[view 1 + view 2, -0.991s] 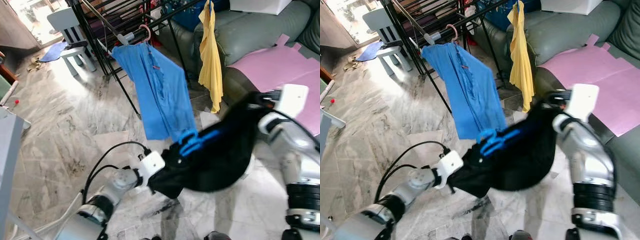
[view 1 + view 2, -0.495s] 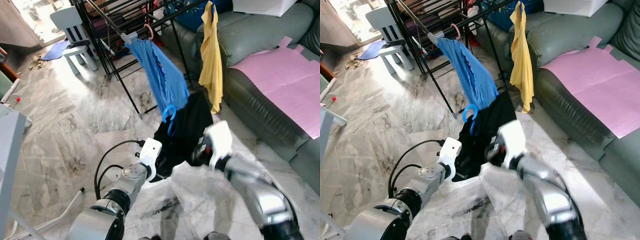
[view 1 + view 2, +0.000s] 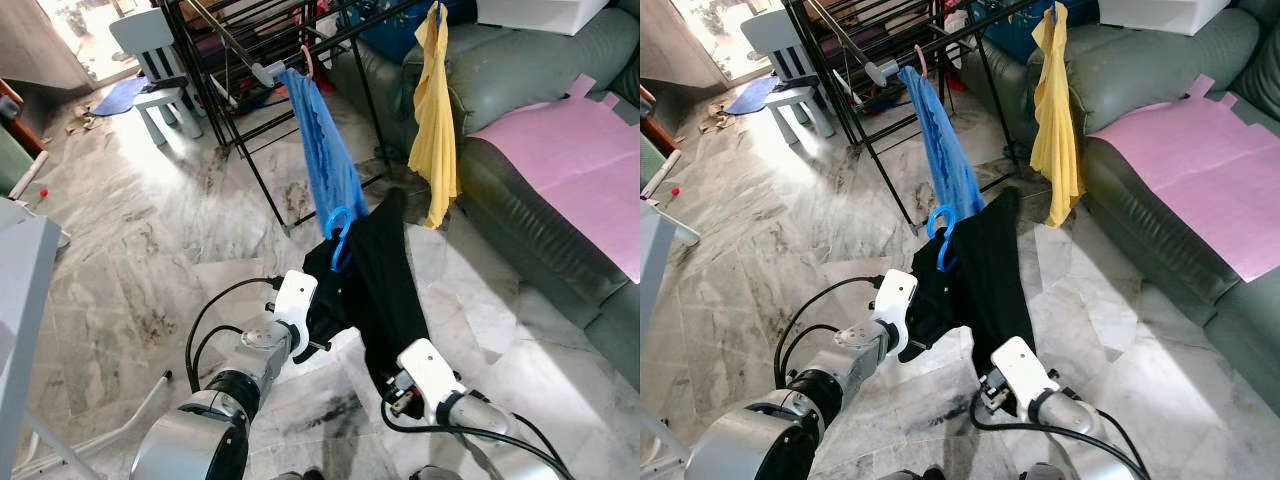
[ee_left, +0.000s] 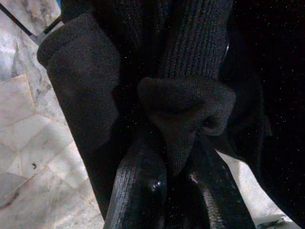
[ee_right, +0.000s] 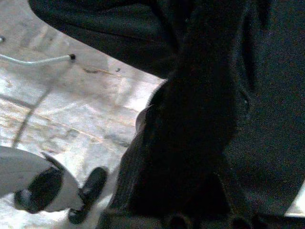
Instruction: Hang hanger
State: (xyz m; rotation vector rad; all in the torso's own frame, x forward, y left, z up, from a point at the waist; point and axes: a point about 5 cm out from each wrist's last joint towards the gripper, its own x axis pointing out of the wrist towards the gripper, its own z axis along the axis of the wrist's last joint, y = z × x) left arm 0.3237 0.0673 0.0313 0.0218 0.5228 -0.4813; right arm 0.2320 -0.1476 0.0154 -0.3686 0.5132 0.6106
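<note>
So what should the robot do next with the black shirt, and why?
Probably lift it toward the drying rack. The left gripper pinches the black shirt, whose blue hanger sits well below the rack's bars, where the blue shirt hangs.

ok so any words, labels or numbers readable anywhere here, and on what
None can be read.
black garment held by the left gripper: no visible label.
blue hanger: no marking shows.
blue shirt, yellow garment, pink sheet: plain, no print.
white box on the sofa: no text legible.
</note>
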